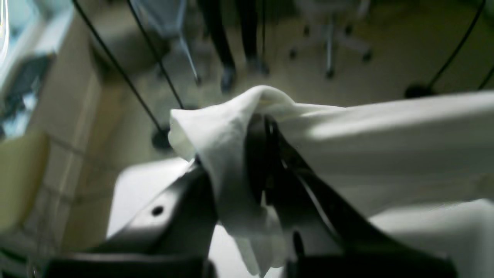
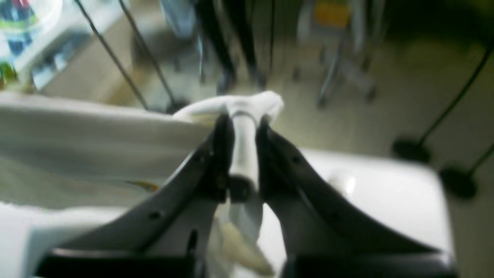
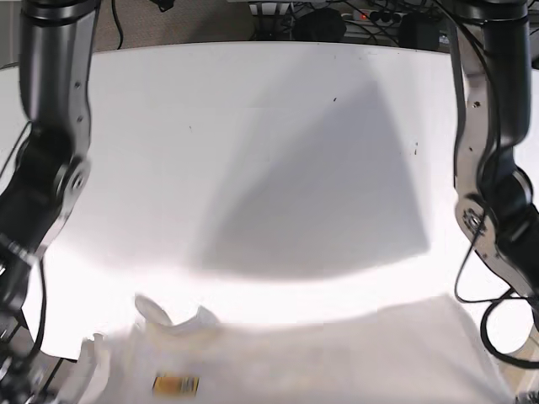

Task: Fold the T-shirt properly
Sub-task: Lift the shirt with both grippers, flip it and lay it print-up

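Note:
The white T-shirt (image 3: pixel 320 353) hangs stretched and blurred across the near edge of the white table (image 3: pixel 269 151). Its collar (image 3: pixel 168 316) and a small yellow mark (image 3: pixel 175 385) lie toward the left. In the left wrist view, my left gripper (image 1: pixel 239 150) is shut on a bunched corner of the T-shirt (image 1: pixel 386 131), which stretches away to the right. In the right wrist view, my right gripper (image 2: pixel 243 131) is shut on a rolled fold of the T-shirt (image 2: pixel 96 143), which stretches to the left. Both grippers are lifted above the table and lie below the base view's frame.
Both arms flank the table, the right arm (image 3: pixel 50 168) at the left and the left arm (image 3: pixel 497 210) at the right. Beyond the table edge are floor, black stand bases (image 2: pixel 411 148), chair legs (image 1: pixel 330 50) and a person's legs (image 1: pixel 227 58). Cables run behind the far edge (image 3: pixel 337 17).

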Controlling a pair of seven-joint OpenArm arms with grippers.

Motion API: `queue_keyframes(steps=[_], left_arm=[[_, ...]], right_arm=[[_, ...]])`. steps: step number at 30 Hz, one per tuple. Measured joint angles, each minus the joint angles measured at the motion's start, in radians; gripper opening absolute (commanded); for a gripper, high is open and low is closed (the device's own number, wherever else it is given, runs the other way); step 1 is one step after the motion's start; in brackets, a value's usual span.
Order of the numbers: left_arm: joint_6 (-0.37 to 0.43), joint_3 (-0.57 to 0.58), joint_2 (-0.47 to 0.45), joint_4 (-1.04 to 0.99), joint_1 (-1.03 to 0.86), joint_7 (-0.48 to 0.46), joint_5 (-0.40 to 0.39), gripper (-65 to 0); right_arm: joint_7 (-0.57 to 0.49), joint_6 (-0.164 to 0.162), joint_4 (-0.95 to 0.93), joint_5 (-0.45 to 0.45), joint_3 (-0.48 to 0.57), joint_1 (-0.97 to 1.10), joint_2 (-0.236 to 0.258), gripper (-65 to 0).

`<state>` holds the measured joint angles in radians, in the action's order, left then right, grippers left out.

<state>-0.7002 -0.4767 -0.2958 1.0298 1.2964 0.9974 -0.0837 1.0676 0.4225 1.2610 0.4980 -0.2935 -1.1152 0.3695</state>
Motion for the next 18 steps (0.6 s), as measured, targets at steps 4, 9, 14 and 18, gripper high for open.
queue_keyframes(steps=[4,9,14,18], left_arm=[[-0.001,-0.005,-0.009,-0.023,-0.053,0.078,0.027,-65.0],[-0.005,-0.055,-0.079,0.0,-0.331,0.027,-0.062,-65.0],[-0.005,-0.106,-0.074,0.165,-0.885,-0.052,-0.155,-65.0],[-0.003,-0.165,-0.068,0.22,-1.17,-0.067,-0.29,-65.0]], right_arm=[[0.08,0.0,0.092,0.04,-0.003,0.061,0.018,-63.3],[0.08,0.005,0.265,0.16,-0.114,0.545,0.007,-63.3],[-0.092,0.002,0.282,0.225,-0.135,1.033,-0.026,-63.3],[-0.134,-0.003,0.283,0.309,-0.143,1.258,-0.02,-63.3]])
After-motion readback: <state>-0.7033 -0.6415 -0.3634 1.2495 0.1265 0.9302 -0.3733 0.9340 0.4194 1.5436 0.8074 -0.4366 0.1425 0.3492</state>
